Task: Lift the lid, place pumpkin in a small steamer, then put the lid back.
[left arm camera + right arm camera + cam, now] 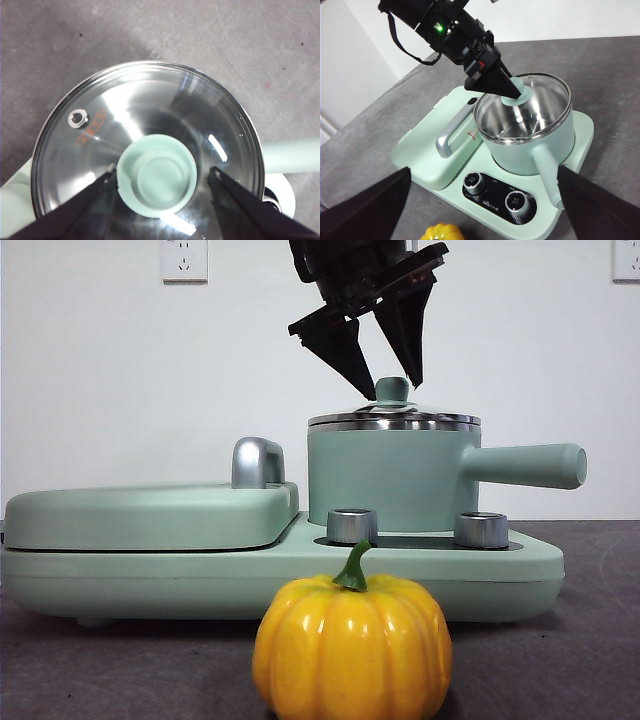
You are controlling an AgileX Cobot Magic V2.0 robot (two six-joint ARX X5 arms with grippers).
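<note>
Over small steamer [395,480]: left gripper [162,176] spread, jaws flanking lid [145,145] knob; right gripper [482,200] open.

Pumpkin [442,232] cropped in right wrist view; dial lettering illegible.

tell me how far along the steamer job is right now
Nothing is finished yet. The lid sits on the small steamer, and the left claw is open around its knob, one jaw on each side, about to grasp. The pumpkin sits on the table in front of the cooker base, untouched. The right claw waits, open, above the table. Left: lift the lid, load the pumpkin, replace the lid.
</note>
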